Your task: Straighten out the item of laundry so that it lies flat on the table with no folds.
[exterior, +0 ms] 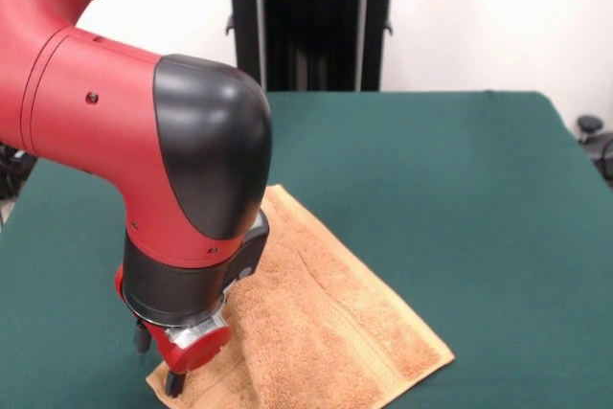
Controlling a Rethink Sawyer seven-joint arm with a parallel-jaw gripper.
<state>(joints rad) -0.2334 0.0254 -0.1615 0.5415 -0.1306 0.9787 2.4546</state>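
Front view only.

Arm [144,141]: red with black joint covers, fills the left half of the picture and comes down to the lower left part of the table [460,198]. The large black elbow cap sits above the towel's far corner in the picture. Below it a black wrist collar, then a silver ring and a red end piece.

Gripper [175,382]: low over the towel's left corner, close to the bottom edge of the picture. One dark finger [173,383] shows beneath the red end piece, with its tip at or on the cloth. A second short dark part hangs at the left of the wrist. Cannot tell whether the fingers are spread, pressed together or pinching cloth; the wrist hides the gap.

Towel [335,323]: orange-tan terry cloth, lies on the green table top in the lower middle of the picture, turned like a diamond. Far corner points up toward the arm's elbow; right corner reaches toward the lower right. A woven band runs along the right hem. A soft crease runs down the middle, and the cloth near the gripper looks bunched and slightly raised. The part under the arm is hidden; the lower edge runs out of the picture.

Behind the table: a black stand [311,21] against a pale wall.
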